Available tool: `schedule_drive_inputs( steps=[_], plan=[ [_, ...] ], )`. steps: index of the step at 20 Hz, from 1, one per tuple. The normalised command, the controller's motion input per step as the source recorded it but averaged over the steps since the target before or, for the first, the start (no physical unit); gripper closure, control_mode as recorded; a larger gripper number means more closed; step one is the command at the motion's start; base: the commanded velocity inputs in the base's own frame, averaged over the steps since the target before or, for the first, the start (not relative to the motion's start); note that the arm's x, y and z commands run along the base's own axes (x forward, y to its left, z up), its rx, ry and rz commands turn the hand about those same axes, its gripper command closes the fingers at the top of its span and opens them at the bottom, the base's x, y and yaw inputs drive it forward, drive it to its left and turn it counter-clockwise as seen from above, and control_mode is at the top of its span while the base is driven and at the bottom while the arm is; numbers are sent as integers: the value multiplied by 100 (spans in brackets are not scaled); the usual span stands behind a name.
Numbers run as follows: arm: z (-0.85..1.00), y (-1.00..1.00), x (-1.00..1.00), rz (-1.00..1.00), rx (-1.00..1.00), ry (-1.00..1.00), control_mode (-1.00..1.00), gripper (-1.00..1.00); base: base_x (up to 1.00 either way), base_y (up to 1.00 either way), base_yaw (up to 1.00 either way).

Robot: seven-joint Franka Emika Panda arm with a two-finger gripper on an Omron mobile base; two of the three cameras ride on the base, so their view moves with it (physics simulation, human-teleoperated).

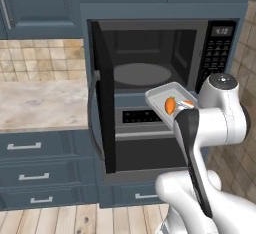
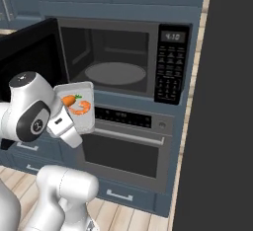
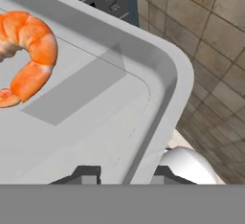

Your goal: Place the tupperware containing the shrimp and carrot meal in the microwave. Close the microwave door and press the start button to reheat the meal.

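We've got the hand [image 3: 124,174] pinching the tray [image 1: 161,96] by its rim, food [image 2: 76,103] inside, held ahead of the open microwave [image 1: 150,53] a little above the level of its floor. Risk as we see it: tray tilts, shrimp slides, or the far edge clips the sill.

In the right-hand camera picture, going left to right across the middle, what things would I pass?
The open microwave door → the tupperware holding carrot and shrimp → the grey turntable inside the microwave → the black keypad panel → a dark wall panel.
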Motion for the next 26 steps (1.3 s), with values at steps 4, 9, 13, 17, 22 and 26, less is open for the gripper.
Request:
schedule_drive_inputs(
  steps=[4, 9, 13, 17, 22, 26],
  plan=[
    [0, 0, 0, 0, 0, 0, 100, 100, 29, -7, 0],
    [0, 0, 12, 0, 0, 0, -100, 100, 6, 0, 0],
    [0, 0, 0, 0, 0, 0, -100, 100, 0, 0, 0],
    [0, 0, 0, 0, 0, 0, -100, 100, 0, 0, 0],
    [0, 0, 2, 0, 0, 0, -100, 100, 0, 0, 0],
    [-1, 0, 20, 0, 0, 0, -100, 100, 0, 0, 0]
  ],
)
